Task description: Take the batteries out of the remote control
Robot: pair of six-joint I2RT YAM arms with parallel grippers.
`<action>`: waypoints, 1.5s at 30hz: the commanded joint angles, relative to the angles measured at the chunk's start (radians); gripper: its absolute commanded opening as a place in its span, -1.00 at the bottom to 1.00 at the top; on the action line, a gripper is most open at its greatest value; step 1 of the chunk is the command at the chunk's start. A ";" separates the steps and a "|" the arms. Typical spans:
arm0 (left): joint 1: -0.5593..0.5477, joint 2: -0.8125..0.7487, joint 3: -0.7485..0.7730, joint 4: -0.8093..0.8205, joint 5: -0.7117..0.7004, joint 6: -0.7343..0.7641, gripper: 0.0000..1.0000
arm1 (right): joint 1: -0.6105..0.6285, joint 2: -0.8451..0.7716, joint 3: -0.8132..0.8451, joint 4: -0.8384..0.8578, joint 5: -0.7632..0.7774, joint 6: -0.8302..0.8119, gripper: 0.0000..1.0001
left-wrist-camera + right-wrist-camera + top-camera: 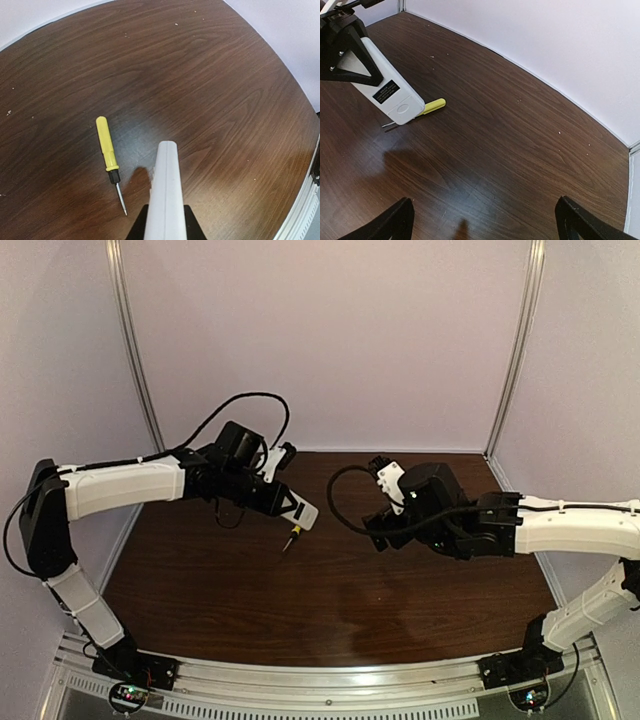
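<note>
My left gripper point(283, 502) is shut on the white remote control point(303, 512) and holds it tilted above the table, lower end down. In the left wrist view the remote point(165, 190) shows edge-on between the black fingers point(137, 229). In the right wrist view its back point(382, 82) shows a black label and a cover section with an oval mark, held by the left gripper point(342, 55). No batteries show in any view. My right gripper point(485, 220) is open and empty, its fingertips point(392, 222) wide apart over bare table, to the right of the remote point(375, 528).
A yellow-handled screwdriver point(107, 150) lies on the dark wood table point(330, 610) just below the remote's lower end; it also shows in the top view point(292, 536) and the right wrist view point(434, 105). Pale walls enclose the table at the back and sides.
</note>
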 commanded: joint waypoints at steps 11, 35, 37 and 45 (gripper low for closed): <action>0.068 -0.155 -0.181 0.213 -0.002 -0.019 -1.00 | -0.002 -0.037 0.054 -0.115 0.094 0.212 0.99; 0.181 -0.206 -0.332 0.603 0.549 -0.240 -1.00 | -0.104 -0.016 0.141 -0.116 -0.134 0.420 0.99; 0.203 -0.195 -0.338 0.664 0.619 -0.291 -1.00 | -0.138 -0.033 0.127 -0.089 -0.189 0.461 0.99; 0.257 -0.164 -0.364 0.829 0.759 -0.428 -1.00 | -0.272 -0.126 -0.005 0.094 -0.416 0.602 0.99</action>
